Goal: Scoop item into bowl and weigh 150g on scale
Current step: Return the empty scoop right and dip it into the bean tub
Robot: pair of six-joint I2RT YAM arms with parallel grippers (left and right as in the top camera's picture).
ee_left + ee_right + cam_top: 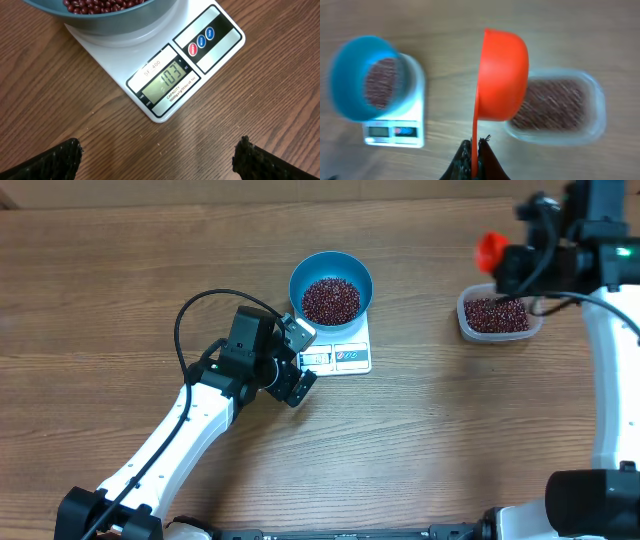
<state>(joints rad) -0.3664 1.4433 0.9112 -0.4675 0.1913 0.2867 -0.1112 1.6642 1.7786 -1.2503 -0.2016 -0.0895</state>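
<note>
Reading the scale display

My left tool hangs wide open, empty, beside the scale so its camera faces the display. My right tool is clamped on the orange scoop by the tub, ready to reload. The beans lie in the bowl on the scale

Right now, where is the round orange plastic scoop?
Overhead view, right side: the scoop hangs in the shut right gripper over the edge of the clear plastic tub of red-brown beans.
</note>
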